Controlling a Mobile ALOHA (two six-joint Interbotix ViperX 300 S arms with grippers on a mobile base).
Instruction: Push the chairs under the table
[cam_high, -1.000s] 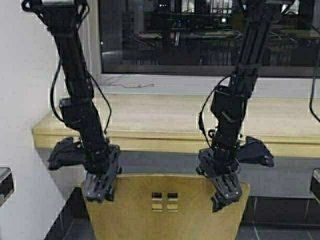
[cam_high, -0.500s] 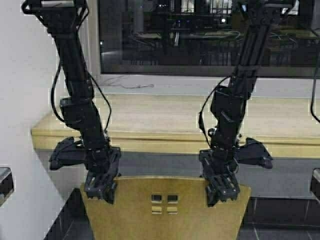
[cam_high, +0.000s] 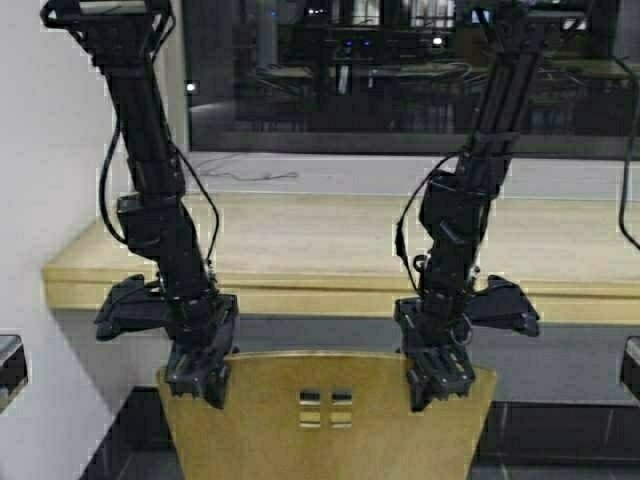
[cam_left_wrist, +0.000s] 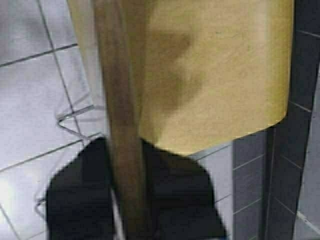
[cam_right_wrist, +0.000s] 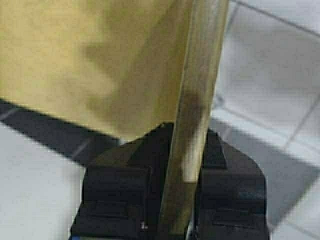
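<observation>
One chair is held by its curved plywood back just before the table; the left gripper is closed on the top edge at its left corner, and the right gripper is clamped on the same edge at its right corner, a finger on each face of the board in the right wrist view. The push is judged underway but unfinished; the chair back is seen below and in front of the table's thick front edge, not yet against it. Open room is seen under the tabletop; a white wall stands close on the left, so a straight course is called for.
</observation>
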